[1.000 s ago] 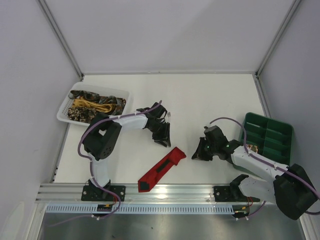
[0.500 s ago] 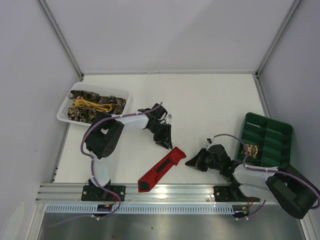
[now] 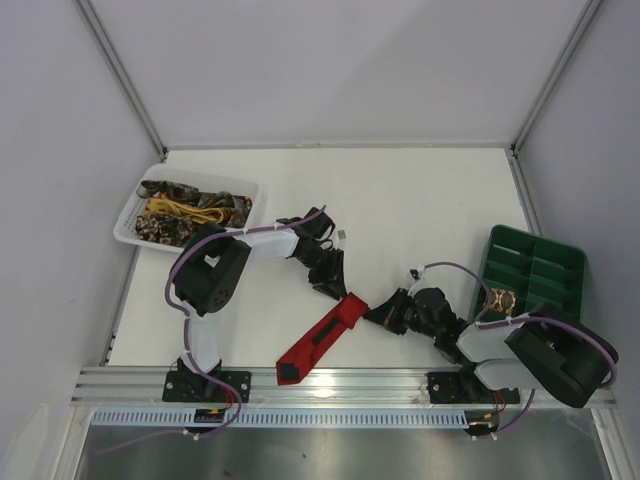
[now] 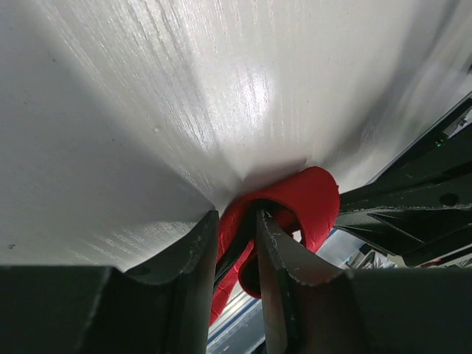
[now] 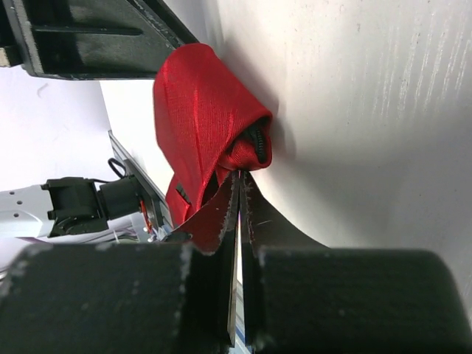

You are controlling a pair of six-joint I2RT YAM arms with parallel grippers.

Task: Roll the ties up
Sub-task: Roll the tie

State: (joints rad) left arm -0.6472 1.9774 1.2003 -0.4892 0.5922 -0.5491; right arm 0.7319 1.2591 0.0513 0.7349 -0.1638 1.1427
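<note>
A bright red tie [image 3: 318, 340] lies slantwise near the table's front edge, its upper end curled into a small roll. My left gripper [image 3: 338, 290] sits at that upper end. In the left wrist view the gripper [image 4: 236, 214] is part open around a layer of the red tie [image 4: 313, 195], with one finger [image 4: 276, 251] inside the curl. My right gripper [image 3: 374, 314] comes in from the right, shut. Its tips [image 5: 240, 175] touch the side of the rolled red tie [image 5: 195, 110]. More ties [image 3: 190, 208], brown-gold and yellow, lie piled in the basket.
A white mesh basket [image 3: 128, 222] stands at the back left. A green compartment tray [image 3: 580, 268] stands at the right, with a small patterned roll [image 3: 503, 298] in a near compartment. The aluminium rail [image 3: 330, 385] runs along the front edge.
The right arm has swung down and left, bringing its shut gripper to the tie's upper end. The left gripper has shifted slightly down and right onto that end.
</note>
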